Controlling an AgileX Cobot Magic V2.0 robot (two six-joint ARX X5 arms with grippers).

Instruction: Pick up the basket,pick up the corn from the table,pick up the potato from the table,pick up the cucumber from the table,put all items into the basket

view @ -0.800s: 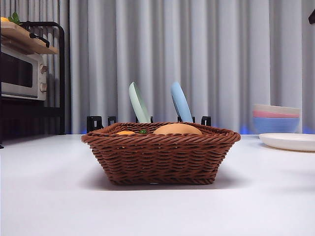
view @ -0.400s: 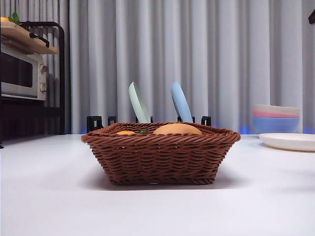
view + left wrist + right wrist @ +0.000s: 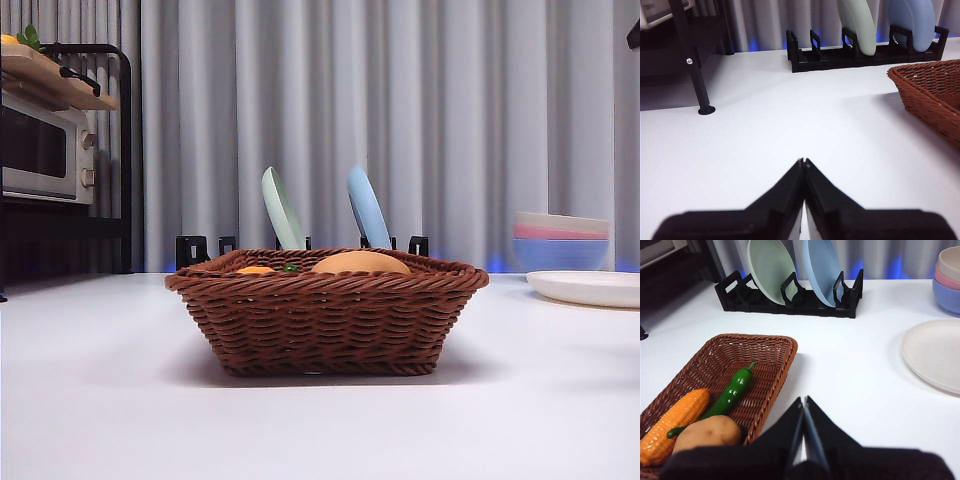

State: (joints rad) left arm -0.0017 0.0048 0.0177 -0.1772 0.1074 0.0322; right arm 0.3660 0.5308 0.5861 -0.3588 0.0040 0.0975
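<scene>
Broadly, the white table fills the lower half of the front view, with the brown wicker basket sitting on it at the centre. From the right wrist camera the basket's inside shows all three vegetables lying together. The corn lies along the wall at about 8 o'clock of the basket's floor, its tapered end toward the rack side. The cucumber lies just beside the corn, slanting from 7 o'clock up toward 1 o'clock, its knobbed end pointing at the far rim. The potato sits at about 6 o'clock, touching the cucumber's nearer end. In the front view only the potato's top and slivers of orange and green peek over the braided rim.

Behind the basket, at 12 o'clock, a black dish rack holds a pale green plate and a light blue plate, both tilted. At 3 o'clock of the table lie a flat cream plate and stacked bowls. At 9 o'clock a toaster oven stands on a black shelf.

The left gripper hangs above bare table, well apart from the basket, its jaws pressed together. The right gripper hovers high above the table, apart from the basket, jaws likewise pressed together, holding nothing.
</scene>
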